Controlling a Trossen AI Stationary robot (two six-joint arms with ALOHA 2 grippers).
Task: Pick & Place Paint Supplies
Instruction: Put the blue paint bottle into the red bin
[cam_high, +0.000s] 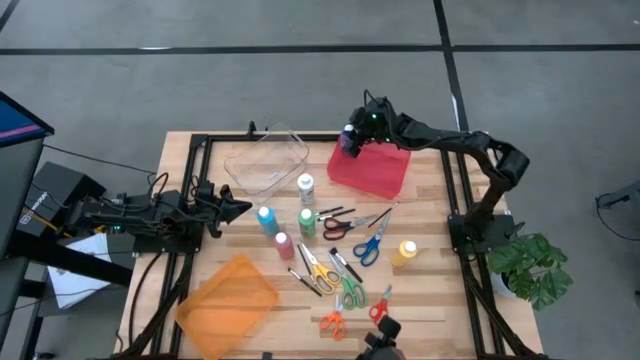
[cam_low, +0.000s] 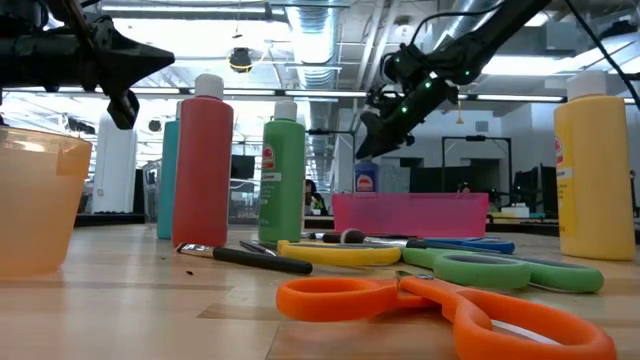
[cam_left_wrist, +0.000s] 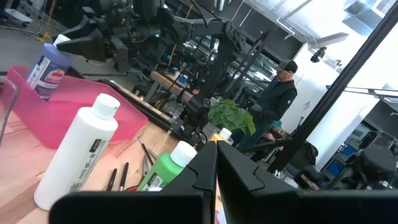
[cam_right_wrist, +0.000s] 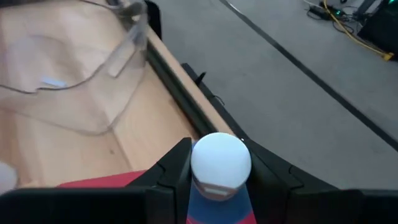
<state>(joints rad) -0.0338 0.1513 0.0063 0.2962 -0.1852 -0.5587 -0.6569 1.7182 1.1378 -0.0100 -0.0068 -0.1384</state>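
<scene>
Six paint bottles (cam_high: 306, 186), three bins (cam_high: 371, 167)

A robotics lab is showing here: exposed ceiling ducts (cam_low: 330, 40), black metal frames (cam_left_wrist: 249, 74), a person (cam_left_wrist: 277, 102) standing among equipment benches.

No readable text, only blurred labels on the paint bottles (cam_low: 283, 178)

You get the counter (cam_high: 420, 215) from straight overhead and level from its edge; each wrist camera looks close past its own jaws. All share the pink tray (cam_high: 370, 168).
</scene>
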